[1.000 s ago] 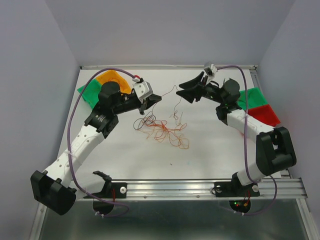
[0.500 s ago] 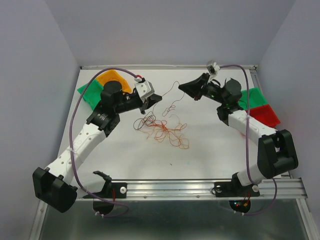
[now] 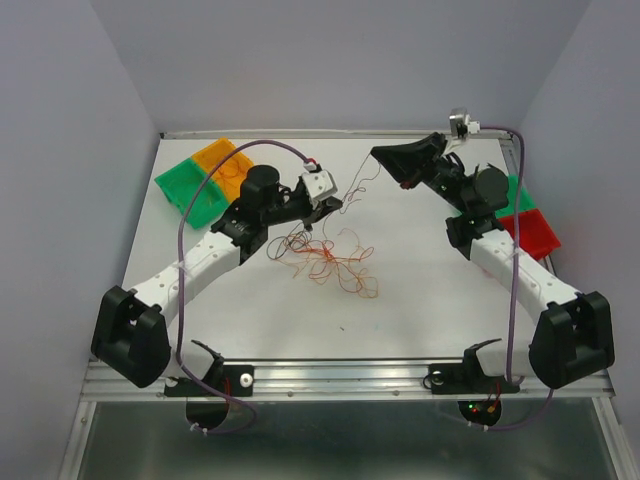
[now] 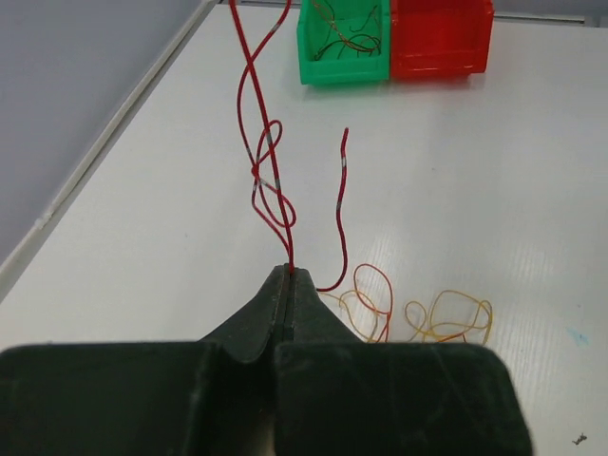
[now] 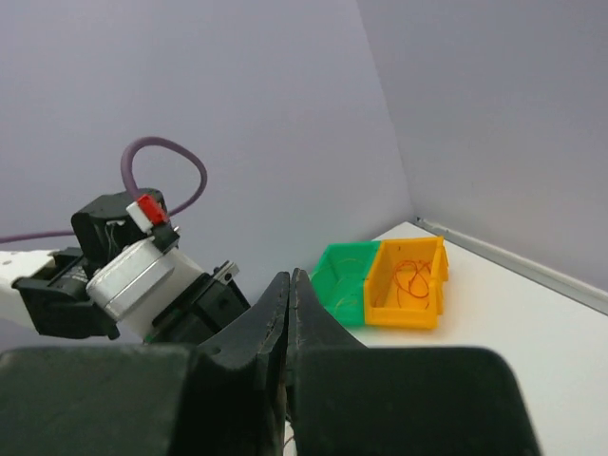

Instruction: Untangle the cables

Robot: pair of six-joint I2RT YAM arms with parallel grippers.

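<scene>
Status: the task is part done, and most of the work remains.

**Left jaws.** Your left gripper [image 4: 288,275] has its jaws pressed together on a red cable [image 4: 270,185]. The strand leaves the tips and rises clear of the desk [image 3: 430,290]. A short way above the grip it carries a loose loop, and a free end hangs beside it.

**Right jaws.** Your right gripper [image 3: 380,155] is raised toward the far side, and its wrist view shows the jaws closed flat. No wire shows between them in that view. From above, however, the red cable runs up from the left gripper to these tips, so I judge that they hold it part way along.

**Location of the work.** The tangle [image 3: 325,258] of thin red and orange wires lies on the desk near the middle, just in front of the left gripper. The left wrist view shows orange loops [image 4: 446,318] lying close by the held strand.

**Done.**
- The green bin [image 4: 344,43] on the right holds a few dark wires.
- The orange bin [image 5: 408,285] on the left holds a reddish one.
- The red bin [image 4: 442,38] is cut off at the picture's edge, so its contents cannot be confirmed.

**Left to do.**
- I judge that the held cable is being drawn apart from the heap. Whether its lower part is free of the tangle cannot be told from these views.
- The heap remains knotted and needs strand-by-strand separation.
</scene>
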